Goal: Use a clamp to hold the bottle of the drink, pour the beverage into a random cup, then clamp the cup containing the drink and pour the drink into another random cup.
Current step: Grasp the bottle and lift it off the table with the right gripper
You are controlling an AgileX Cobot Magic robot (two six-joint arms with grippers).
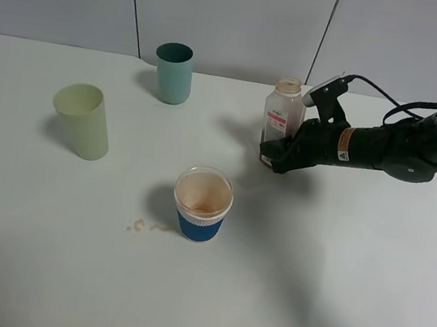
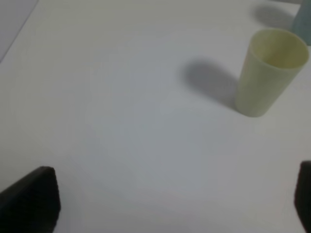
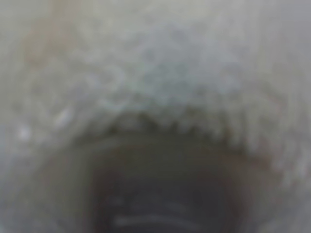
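Exterior high — right end effector (image 1: 274,151) clamped low on bottle (image 1: 283,110), bottle upright on surface (image 1: 62,272); blue-sleeved cup (image 1: 202,204) near, front-left of it, right arm nearer.
Left wrist — left end effector (image 2: 165,206) wide, empty; pale green tumbler (image 2: 269,73) ahead, well apart.
Right wrist: blur only, something pressed close to lens.

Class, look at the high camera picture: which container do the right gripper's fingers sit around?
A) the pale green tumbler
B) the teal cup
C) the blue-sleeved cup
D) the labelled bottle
D: the right gripper has its black fingers around the lower part of the upright labelled bottle.
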